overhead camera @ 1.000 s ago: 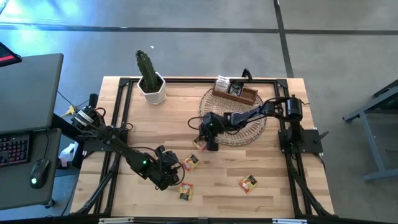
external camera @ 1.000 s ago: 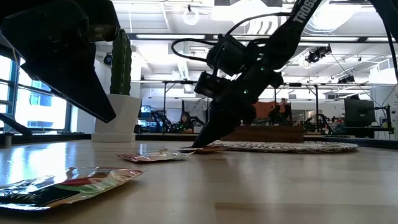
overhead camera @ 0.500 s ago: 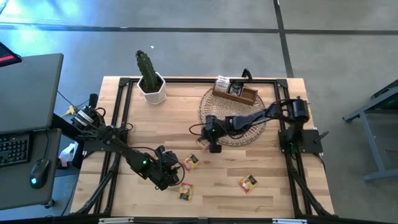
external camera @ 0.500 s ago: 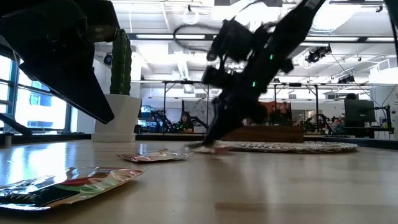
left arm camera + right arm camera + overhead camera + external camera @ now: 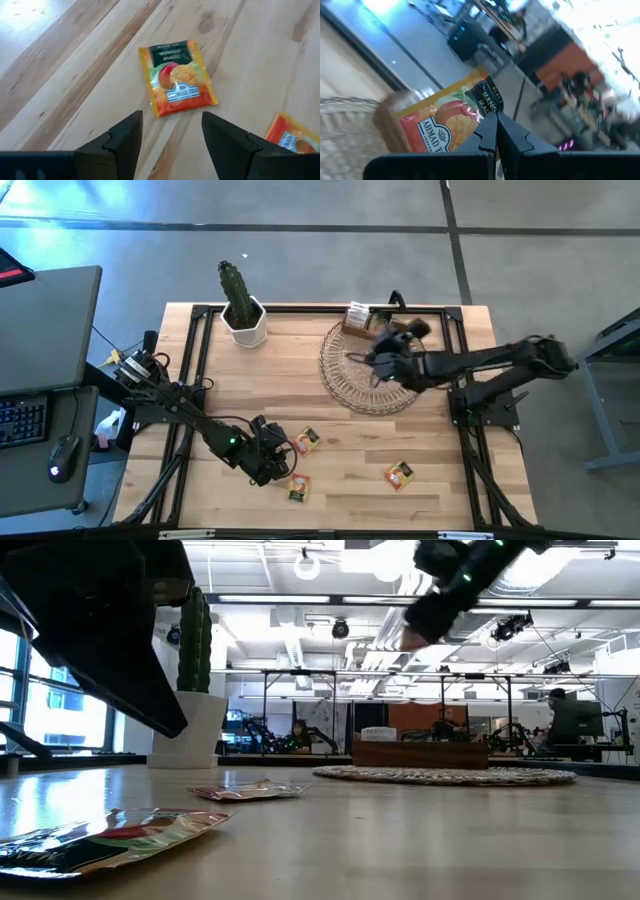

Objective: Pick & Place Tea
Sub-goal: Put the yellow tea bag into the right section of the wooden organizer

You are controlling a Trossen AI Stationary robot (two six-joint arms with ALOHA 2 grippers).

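Note:
Three orange tea sachets lie flat on the wooden table: one (image 5: 307,440), one (image 5: 298,488) and one (image 5: 400,474). My left gripper (image 5: 272,460) hangs open just left of the first two. Its wrist view shows a mango sachet (image 5: 177,77) beyond the fingers and a second one (image 5: 292,137) to the side. My right gripper (image 5: 377,354) is raised over the round wicker mat (image 5: 350,385), close to the brown box (image 5: 380,328), and is shut on an orange sachet (image 5: 445,122). The low view shows this gripper (image 5: 445,595) high and blurred. My right gripper pinches the orange mango sachet between its two shut fingers (image 5: 487,135), at the sachet's edge (image 5: 482,112). The sachet is lifted clear of the table and the mat. It sticks out beyond the fingertips, printed face toward the wrist camera.
A potted cactus (image 5: 240,305) stands at the far left of the table. The brown box holds more sachets and sits on the mat's far edge. A black frame (image 5: 300,310) runs along the table's edges. Bare wood lies between the mat and the near sachets.
My right gripper was down at the mat's near-left edge, on a sachet lying on the table. It has risen and swung toward the far right, over the mat toward the box, carrying that sachet clear of the table. My left arm kept still.

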